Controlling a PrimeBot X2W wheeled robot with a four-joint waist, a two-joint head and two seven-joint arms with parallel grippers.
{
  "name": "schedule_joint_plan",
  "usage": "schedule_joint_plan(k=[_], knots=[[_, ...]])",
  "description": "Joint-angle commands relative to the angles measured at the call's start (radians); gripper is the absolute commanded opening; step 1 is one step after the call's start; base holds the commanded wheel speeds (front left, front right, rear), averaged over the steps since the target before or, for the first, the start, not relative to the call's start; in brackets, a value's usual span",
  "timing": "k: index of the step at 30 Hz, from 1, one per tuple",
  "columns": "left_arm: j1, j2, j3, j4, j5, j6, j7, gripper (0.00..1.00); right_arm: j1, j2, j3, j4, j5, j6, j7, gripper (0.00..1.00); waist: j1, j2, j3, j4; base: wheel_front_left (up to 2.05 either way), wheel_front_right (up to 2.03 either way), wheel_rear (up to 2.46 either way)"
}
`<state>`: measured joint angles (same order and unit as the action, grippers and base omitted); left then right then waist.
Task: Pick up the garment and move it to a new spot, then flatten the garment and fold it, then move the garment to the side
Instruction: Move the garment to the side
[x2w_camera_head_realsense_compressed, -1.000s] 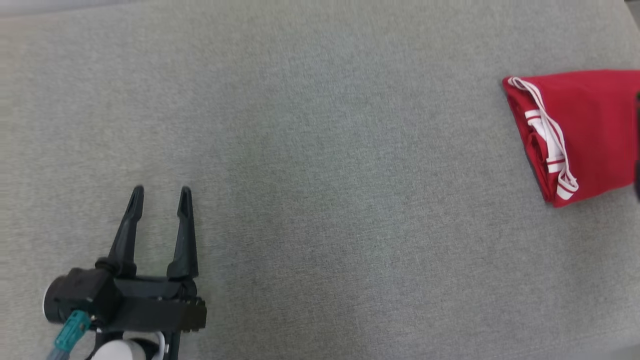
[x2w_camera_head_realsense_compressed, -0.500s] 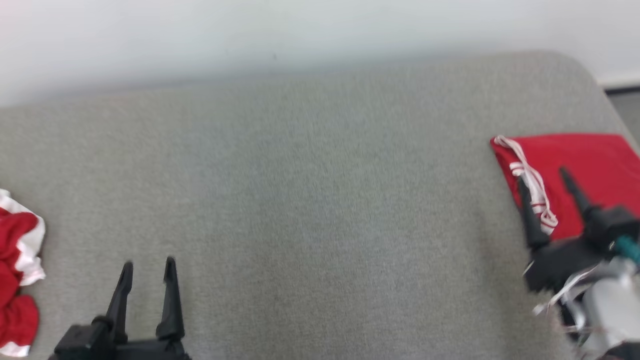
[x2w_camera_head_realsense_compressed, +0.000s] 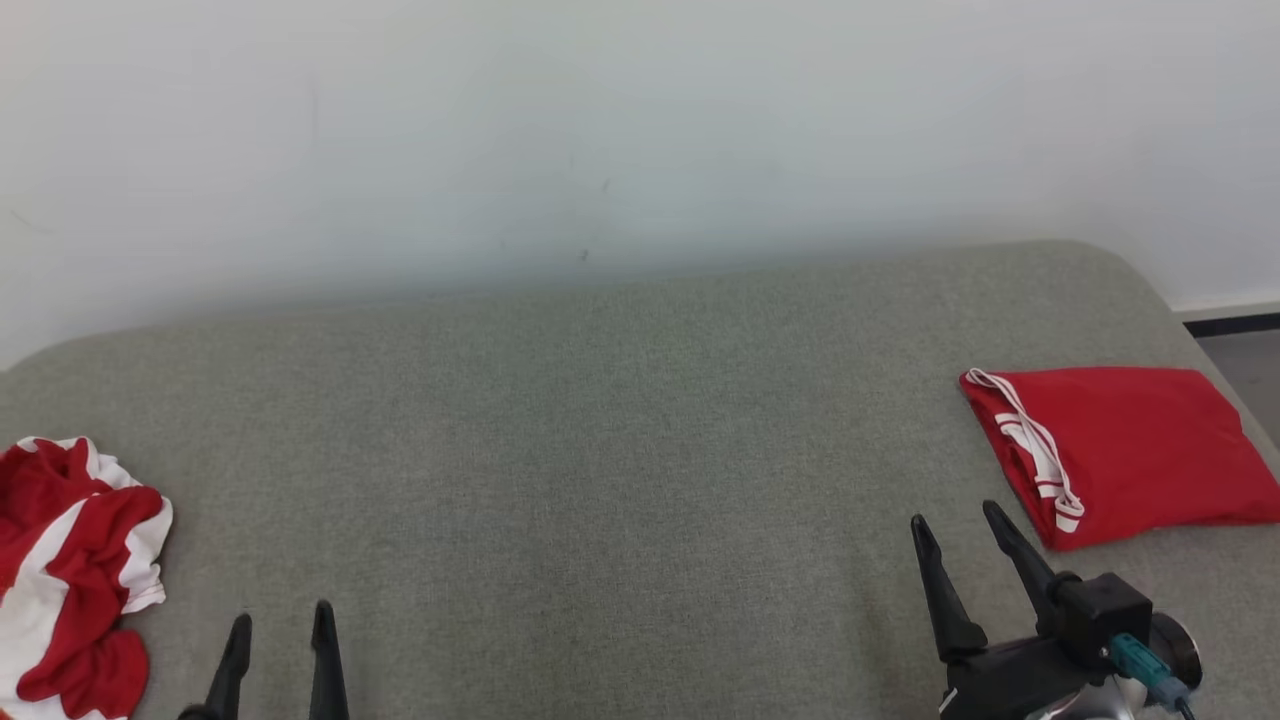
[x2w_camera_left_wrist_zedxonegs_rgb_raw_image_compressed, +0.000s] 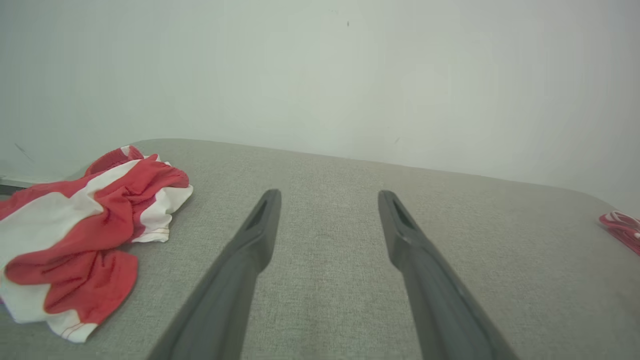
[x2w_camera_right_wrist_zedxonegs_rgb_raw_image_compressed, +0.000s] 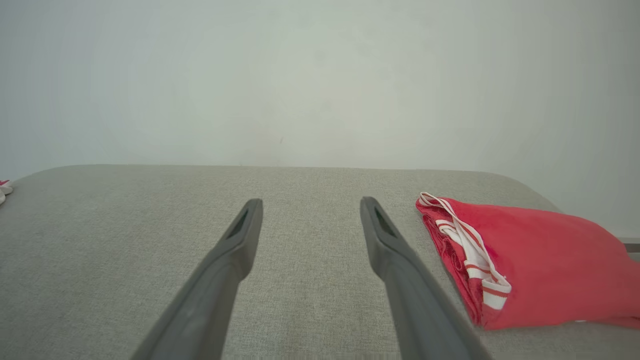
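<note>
Head view. The left gripper (x2w_camera_head_realsense_compressed: 281, 614) is showing at the lower left edge with only its two dark fingers in frame; they are standing well apart, and nothing is lying between them. The right gripper (x2w_camera_head_realsense_compressed: 953, 514) is showing at the lower right, its fingers likewise spread wide and pointing up and slightly to the left; it is holding nothing and is touching no cloth. A folded garment (x2w_camera_head_realsense_compressed: 1140, 450), red with white striped trim along its left edge, is lying flat near the right end of the grey surface (x2w_camera_head_realsense_compressed: 600, 450), just beyond and to the right of the right gripper's fingertips. A crumpled garment (x2w_camera_head_realsense_compressed: 70, 560), red and white, is lying in a heap at the far left end, near the left gripper but apart from it. A pale wall (x2w_camera_head_realsense_compressed: 600, 130) is rising behind the surface.

Wrist views. Each gripper is looking along its open fingers over bare grey fabric. In the right wrist view the folded garment is lying close beside the right-hand finger, though whether the two are touching cannot be told.
</note>
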<state>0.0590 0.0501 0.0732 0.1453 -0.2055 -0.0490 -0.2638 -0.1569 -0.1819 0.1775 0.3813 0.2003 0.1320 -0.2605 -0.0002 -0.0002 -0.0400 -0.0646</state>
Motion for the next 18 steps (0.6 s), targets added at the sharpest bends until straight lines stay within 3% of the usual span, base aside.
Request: schedule_joint_plan(k=[1,6,18], knots=[[0.019,0.001,0.0,0.012,0.012,0.0,0.0,1.0,0.02,0.014,-0.015,0.007,-0.007,-0.003,-0.005,1.0,0.0002,0.0002,-0.025,0.006,0.0,0.0,0.0],[0.044,0.001,-0.001,0.042,0.017,0.005,0.0,1.0,0.047,0.055,-0.074,0.004,-0.028,-0.003,-0.005,1.0,0.0002,0.0002,-0.05,0.007,0.0,0.0,0.0],[0.054,0.001,0.003,0.05,0.014,0.002,0.0,1.0,0.048,0.07,-0.083,0.004,-0.046,-0.003,-0.006,1.0,0.0002,0.0002,-0.059,0.007,0.0,0.0,0.0]])
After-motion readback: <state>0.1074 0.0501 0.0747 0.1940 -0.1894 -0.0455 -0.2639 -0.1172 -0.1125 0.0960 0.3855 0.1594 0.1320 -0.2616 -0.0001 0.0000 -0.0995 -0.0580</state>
